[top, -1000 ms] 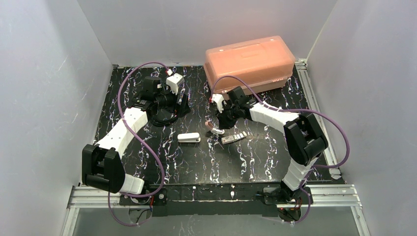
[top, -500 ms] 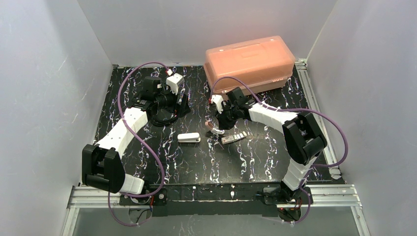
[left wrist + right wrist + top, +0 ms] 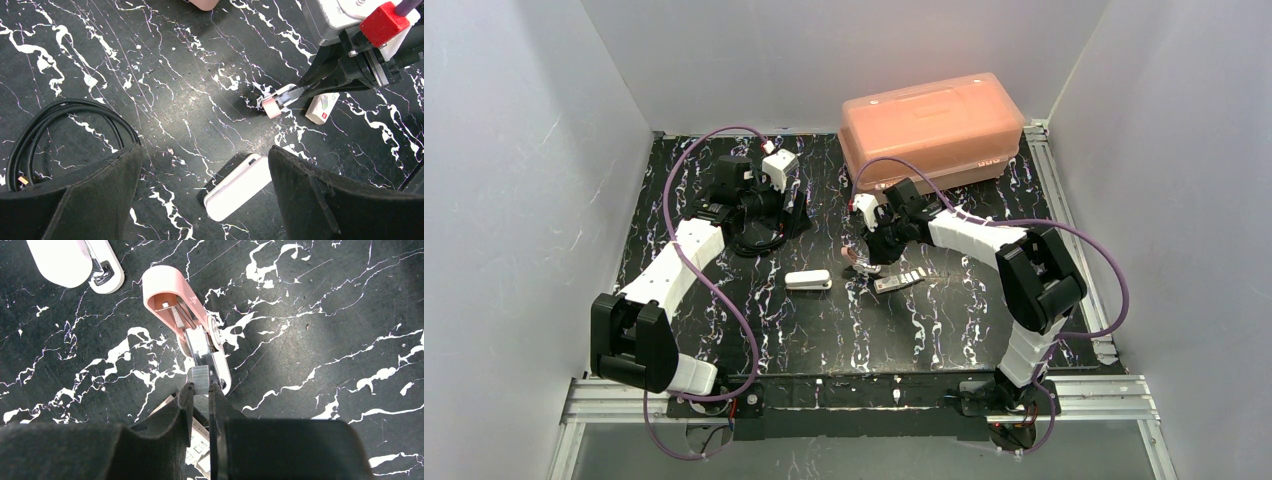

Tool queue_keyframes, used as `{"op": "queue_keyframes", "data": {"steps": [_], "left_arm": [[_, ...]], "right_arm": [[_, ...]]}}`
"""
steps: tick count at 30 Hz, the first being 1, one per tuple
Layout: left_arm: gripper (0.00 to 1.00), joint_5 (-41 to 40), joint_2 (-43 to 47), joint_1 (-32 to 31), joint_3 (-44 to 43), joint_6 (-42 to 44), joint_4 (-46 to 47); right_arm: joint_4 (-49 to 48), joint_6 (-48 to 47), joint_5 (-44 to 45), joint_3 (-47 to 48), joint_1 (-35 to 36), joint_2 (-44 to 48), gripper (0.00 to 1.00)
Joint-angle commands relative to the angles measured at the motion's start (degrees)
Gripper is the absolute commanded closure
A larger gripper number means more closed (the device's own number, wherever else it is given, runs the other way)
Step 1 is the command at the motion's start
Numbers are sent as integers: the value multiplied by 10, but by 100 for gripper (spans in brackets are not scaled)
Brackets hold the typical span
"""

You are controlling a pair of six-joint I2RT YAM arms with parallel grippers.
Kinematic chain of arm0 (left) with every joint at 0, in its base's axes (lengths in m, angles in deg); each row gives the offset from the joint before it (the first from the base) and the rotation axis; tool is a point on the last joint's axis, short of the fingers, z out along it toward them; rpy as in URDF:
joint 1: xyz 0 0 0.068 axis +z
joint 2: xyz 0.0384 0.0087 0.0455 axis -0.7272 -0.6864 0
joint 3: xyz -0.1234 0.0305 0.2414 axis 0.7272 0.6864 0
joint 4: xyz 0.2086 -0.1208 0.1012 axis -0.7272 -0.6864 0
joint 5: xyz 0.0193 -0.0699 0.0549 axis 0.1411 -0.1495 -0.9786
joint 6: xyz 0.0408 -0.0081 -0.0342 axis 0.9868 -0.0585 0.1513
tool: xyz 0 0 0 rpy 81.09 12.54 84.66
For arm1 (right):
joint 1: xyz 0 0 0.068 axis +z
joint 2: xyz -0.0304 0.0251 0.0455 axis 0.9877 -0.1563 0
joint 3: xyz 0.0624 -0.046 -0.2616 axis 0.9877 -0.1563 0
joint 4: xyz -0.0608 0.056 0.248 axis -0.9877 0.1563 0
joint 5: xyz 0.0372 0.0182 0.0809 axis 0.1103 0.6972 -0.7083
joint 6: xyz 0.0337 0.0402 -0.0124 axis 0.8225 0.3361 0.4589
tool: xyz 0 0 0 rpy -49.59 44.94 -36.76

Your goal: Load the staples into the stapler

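Observation:
The white stapler [image 3: 809, 281] lies closed mid-table; it shows in the left wrist view [image 3: 240, 187] and the right wrist view [image 3: 60, 257]. Right of it lies a pinkish-tan block [image 3: 865, 267], hinged open with a silvery channel [image 3: 200, 342] showing. My right gripper [image 3: 860, 256] is shut on a short strip of staples [image 3: 200, 379], whose end is at that channel. My right gripper's own view [image 3: 200, 387] shows the jaws pinching the strip. The whitish staple packet [image 3: 899, 280] lies just beside it. My left gripper [image 3: 204, 150] is open and empty, behind and left of the white stapler.
A large orange plastic box [image 3: 929, 125] stands at the back right. A black cable coil [image 3: 50, 125] lies under the left wrist. White walls close in the black marbled table [image 3: 824, 330] on three sides.
My right gripper has stayed in place over the pinkish block with the strip in it. The left arm and white stapler have not moved.

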Motion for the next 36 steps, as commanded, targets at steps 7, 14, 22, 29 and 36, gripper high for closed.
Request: {"op": "queue_keyframes", "data": {"steps": [7,14,22,29,36], "left_arm": [[5,13,17,4,1,4,0],[6,12,18,3,1,5,-2],[6,12,18,3,2,5,-1],[5,12,17,3,3,7,-1],[5,13,15,3,0,6,-2]], "right_arm": [[-13,5,3,1,6,-13,85],[-12,3,6,4,6,-15,86],[-14,3,4,4,7,-14,86],[-19,2,-6,3,6,12,86],[-20,2,-6,3,6,24,86]]}}
